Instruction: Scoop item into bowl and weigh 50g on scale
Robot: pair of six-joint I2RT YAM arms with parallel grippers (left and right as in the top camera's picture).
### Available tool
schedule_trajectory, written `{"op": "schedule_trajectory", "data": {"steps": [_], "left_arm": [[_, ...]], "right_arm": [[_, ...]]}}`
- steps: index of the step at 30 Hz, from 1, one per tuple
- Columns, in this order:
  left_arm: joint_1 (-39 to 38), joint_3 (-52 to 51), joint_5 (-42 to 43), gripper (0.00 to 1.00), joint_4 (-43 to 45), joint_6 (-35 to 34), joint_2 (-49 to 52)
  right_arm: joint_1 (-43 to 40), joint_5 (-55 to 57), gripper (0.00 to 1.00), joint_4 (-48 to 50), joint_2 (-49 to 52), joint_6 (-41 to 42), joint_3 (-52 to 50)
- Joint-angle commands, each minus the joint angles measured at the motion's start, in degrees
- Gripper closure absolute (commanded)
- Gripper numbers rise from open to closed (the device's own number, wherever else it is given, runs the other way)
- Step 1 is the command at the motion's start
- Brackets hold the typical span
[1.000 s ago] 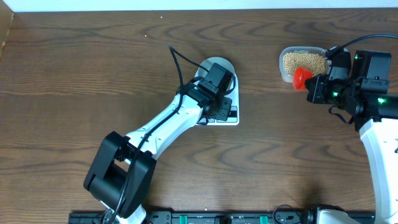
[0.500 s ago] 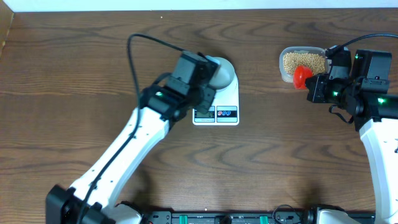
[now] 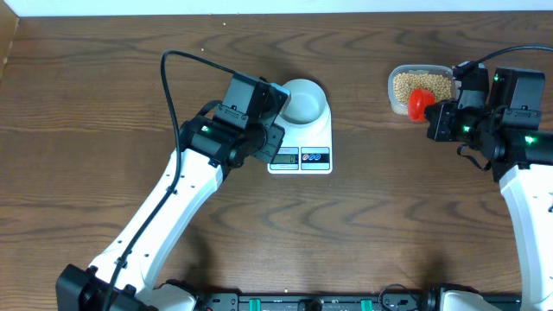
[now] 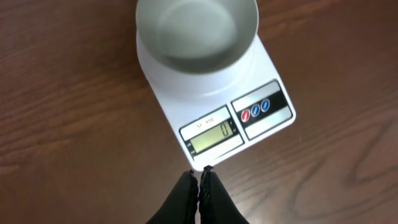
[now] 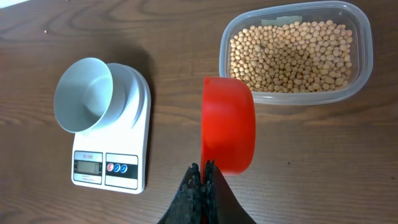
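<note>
- Beans (image 5: 292, 56) in clear tub (image 5: 364, 37), far-right corner of tabletop (image 3: 86, 130).
- Bowl (image 4: 196, 28) on scale (image 4: 273, 68), far edge centre; display (image 4: 211, 135) reads 0.
- Left tool (image 4: 200, 183) closed, holding nothing, just beside scale.
- Right tool (image 5: 202, 177) gripping red scoop (image 5: 229, 124) near tub.

Wooden table (image 3: 104, 86) carries the scale (image 3: 313, 142) and clear tub (image 3: 391, 92).

The scale (image 4: 205, 109) display (image 4: 214, 138) reads 0, with "SF 400" printed above.
</note>
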Motion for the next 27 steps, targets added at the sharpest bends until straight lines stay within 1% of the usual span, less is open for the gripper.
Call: {"op": "schedule_trajectory", "data": {"steps": [1,7,9,10,13,16,17,20,21,22,23,24,27], "left_arm": [[0.22,0.04,0.55,0.92,-0.76,2.08,0.20],[0.20,0.04,0.55,0.92,-1.18,2.05,0.35],[0.22,0.04,0.55,0.75,-1.18,2.03,0.35],[0.22,0.04,0.52,0.70,-1.18,2.03,0.35],[0.20,0.04,0.52,0.62,-1.18,2.03,0.35],[0.20,0.04,0.52,0.49,-1.18,2.03,0.35],[0.22,0.04,0.52,0.45,-1.18,2.03,0.35],[0.20,0.04,0.52,0.44,-1.22,2.03,0.35],[0.20,0.04,0.52,0.41,-1.22,2.03,0.35],[0.22,0.04,0.52,0.29,-1.22,2.03,0.35],[0.22,0.04,0.52,0.23,-1.20,2.03,0.35],[0.22,0.04,0.52,0.01,-1.20,2.03,0.35],[0.20,0.04,0.52,0.02,-1.20,2.03,0.35]], "right_arm": [[-0.24,0.07,0.99,0.15,0.07,-0.92,1.01],[-0.24,0.07,0.99,0.15,0.07,-1.14,1.01],[-0.24,0.07,0.99,0.13,0.07,-1.14,1.01],[-0.24,0.07,0.99,0.11,0.07,-1.14,1.01],[-0.24,0.07,0.99,0.09,0.07,-1.14,1.01],[-0.24,0.07,0.99,-0.09,0.07,-1.11,1.01],[-0.24,0.04,0.99,-0.17,0.07,-1.11,1.01],[-0.24,0.07,0.99,-0.44,0.07,-1.11,1.01],[-0.24,0.07,0.99,-0.46,0.07,-1.11,1.01],[-0.24,0.07,0.99,-0.48,0.07,-1.11,1.01],[-0.24,0.04,0.99,-0.50,0.07,-1.11,1.01],[-0.24,0.04,0.99,-0.52,0.07,-1.11,1.01],[-0.24,0.04,0.99,-0.50,0.07,-1.09,1.01]]}}
